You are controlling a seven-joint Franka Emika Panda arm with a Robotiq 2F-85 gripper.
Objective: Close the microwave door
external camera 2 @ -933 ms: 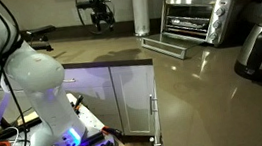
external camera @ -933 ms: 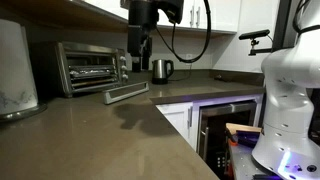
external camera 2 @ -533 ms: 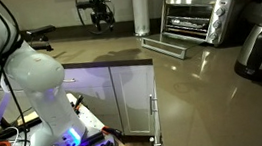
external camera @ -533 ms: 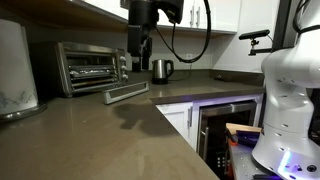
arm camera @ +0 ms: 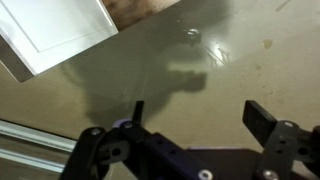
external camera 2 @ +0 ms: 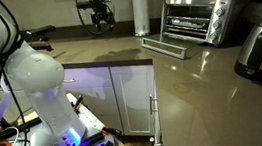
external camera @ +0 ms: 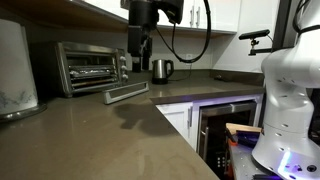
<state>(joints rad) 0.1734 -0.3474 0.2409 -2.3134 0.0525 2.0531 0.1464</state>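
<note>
The silver microwave point(external camera: 88, 66) stands on the brown counter, also in the other exterior view point(external camera 2: 197, 19). Its door point(external camera: 127, 92) lies folded down flat in front of it, open, with the bar handle along its outer edge point(external camera 2: 162, 47). My gripper point(external camera: 141, 52) hangs in the air above the counter, to the side of the open door and apart from it point(external camera 2: 102, 22). In the wrist view its two fingers point(arm camera: 200, 112) are spread apart with nothing between them, over bare counter.
A steel kettle point(external camera: 161, 69) stands behind the gripper. A paper towel roll point(external camera 2: 141, 13) stands beside the microwave. A large white appliance point(external camera: 16, 66) stands on the other side. White cabinets hang above.
</note>
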